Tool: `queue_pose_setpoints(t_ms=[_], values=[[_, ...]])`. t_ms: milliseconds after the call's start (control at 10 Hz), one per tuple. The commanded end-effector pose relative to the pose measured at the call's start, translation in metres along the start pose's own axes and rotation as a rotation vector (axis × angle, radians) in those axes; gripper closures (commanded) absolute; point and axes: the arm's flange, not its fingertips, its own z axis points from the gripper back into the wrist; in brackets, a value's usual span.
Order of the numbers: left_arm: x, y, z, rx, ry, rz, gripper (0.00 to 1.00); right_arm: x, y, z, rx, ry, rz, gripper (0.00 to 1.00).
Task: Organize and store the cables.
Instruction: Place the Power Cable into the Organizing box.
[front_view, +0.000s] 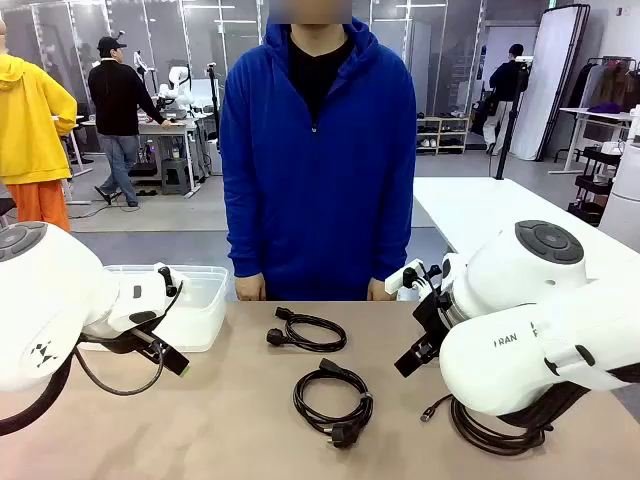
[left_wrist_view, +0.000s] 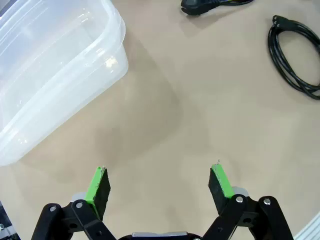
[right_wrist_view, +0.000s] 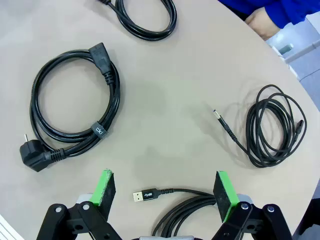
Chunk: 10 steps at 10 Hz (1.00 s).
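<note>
Bench (front_view: 230, 430) with a tan top runs across the front view, and a person (front_view: 318, 150) in a blue hoodie stands at its far edge, with both of the person's hands resting at that edge. White arms come in from either side: the left arm (front_view: 45, 300) is low over the bench's left part and the right arm (front_view: 540, 340) over its right part. A clear tub (front_view: 205, 305) sits at the far left of the bench, just beside the left arm. The left hand (left_wrist_view: 160, 175) hangs over bare bench near the tub, its fingers (left_wrist_view: 100, 186) spread wide with nothing between them. The right hand (right_wrist_view: 162, 182) is also wide open and empty, above a USB cable (right_wrist_view: 149, 194) whose plug lies between its fingers in the wrist view. The plug cable (front_view: 332, 400), a banded black coil, lies mid-bench. A second coil (front_view: 308, 330) lies beyond it, nearer the person. A thin coil (right_wrist_view: 272, 125) lies apart, near the bench's edge. All four rest on the bench, outside the tub.
</note>
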Motion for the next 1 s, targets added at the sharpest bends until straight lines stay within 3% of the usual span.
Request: queue_pose_setpoints(t_ms=[0, 900], values=[[0.0001, -0.0002, 0.0000, 0.000, 0.000, 0.000, 0.00, 0.0000, 0.0000, 0.0000, 0.000, 0.000, 0.000, 0.00], [0.0001, -0.0002, 0.0000, 0.000, 0.000, 0.000, 0.00, 0.0000, 0.0000, 0.0000, 0.000, 0.000, 0.000, 0.00]])
